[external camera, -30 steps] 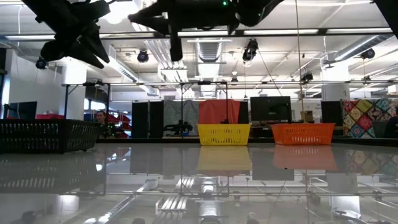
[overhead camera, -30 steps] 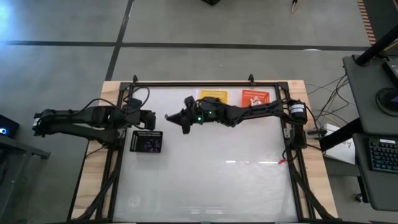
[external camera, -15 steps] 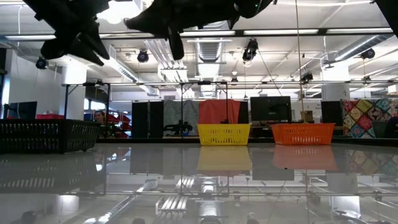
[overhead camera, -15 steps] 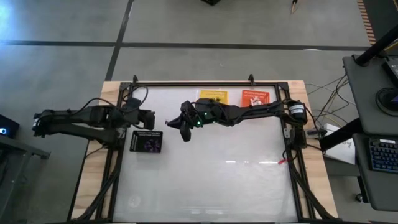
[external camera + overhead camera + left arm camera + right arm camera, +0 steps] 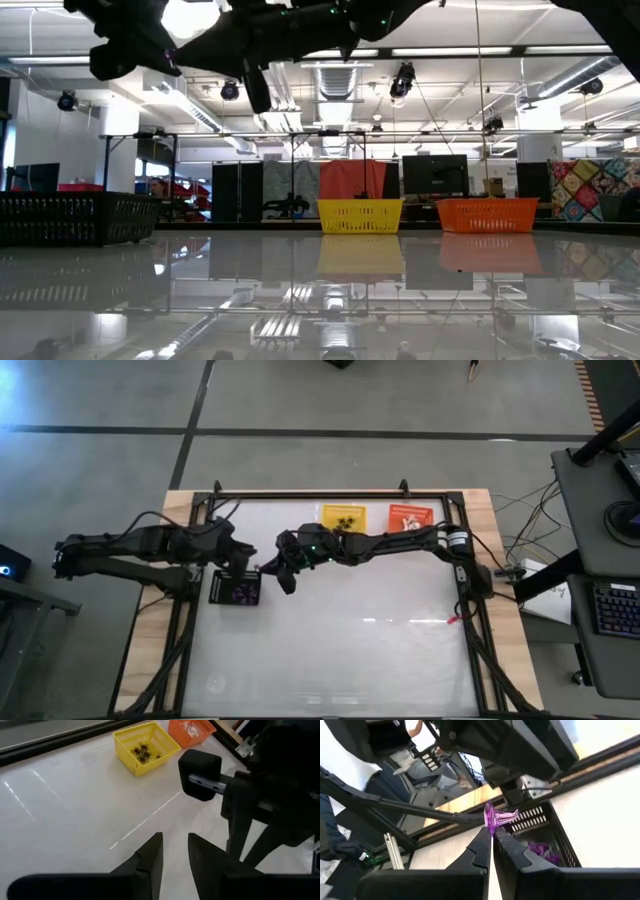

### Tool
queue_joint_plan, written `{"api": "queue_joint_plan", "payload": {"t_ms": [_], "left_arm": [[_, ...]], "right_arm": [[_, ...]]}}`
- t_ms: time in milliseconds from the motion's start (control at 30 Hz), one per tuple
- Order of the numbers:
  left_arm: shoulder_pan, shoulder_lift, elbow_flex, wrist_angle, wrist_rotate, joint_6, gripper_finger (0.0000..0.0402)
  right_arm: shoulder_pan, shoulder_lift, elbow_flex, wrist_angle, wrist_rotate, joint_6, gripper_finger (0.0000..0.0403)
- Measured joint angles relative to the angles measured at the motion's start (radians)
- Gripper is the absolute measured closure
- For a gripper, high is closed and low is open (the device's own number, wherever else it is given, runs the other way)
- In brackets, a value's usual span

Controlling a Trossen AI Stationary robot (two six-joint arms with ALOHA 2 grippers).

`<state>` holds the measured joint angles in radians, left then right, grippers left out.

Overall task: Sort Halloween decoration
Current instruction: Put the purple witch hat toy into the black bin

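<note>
My right tool (image 5: 491,836) is pinched shut on a purple trinket (image 5: 496,818), held high beside the black basket (image 5: 236,588) at my 9 o'clock, for dropping with its purple likes. Left tool (image 5: 175,851), half-open and empty, hovers near.

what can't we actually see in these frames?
- Black basket contents: high view too small; right wrist view shows only purple bits, wall and right gripper block the rest.
- Orange basket: cut by the left wrist view's edge; white bits unreadable.
- Purple trinket: only a tiny speck in high view, invisible in low view.
- Left gripper: dark silhouette in low view.
</note>
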<state>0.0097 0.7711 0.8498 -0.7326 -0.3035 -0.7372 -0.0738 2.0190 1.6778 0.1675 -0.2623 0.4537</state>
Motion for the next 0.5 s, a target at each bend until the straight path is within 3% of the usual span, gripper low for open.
{"api": "queue_joint_plan", "payload": {"t_ms": [100,300,500], "left_arm": [[0.0,-0.007,0.002,-0.009,0.007,0.001,0.0329],[0.0,-0.007,0.002,-0.01,0.13,0.022,0.0329],[0.0,-0.013,0.002,-0.02,0.138,0.026,0.0327]], "right_arm": [[-0.006,0.0,0.018,-0.019,-0.001,-0.006,0.0394],[-0.016,0.026,0.05,-0.055,0.0,0.006,0.0394],[-0.013,0.038,0.054,-0.066,-0.003,0.009,0.0394]]}}
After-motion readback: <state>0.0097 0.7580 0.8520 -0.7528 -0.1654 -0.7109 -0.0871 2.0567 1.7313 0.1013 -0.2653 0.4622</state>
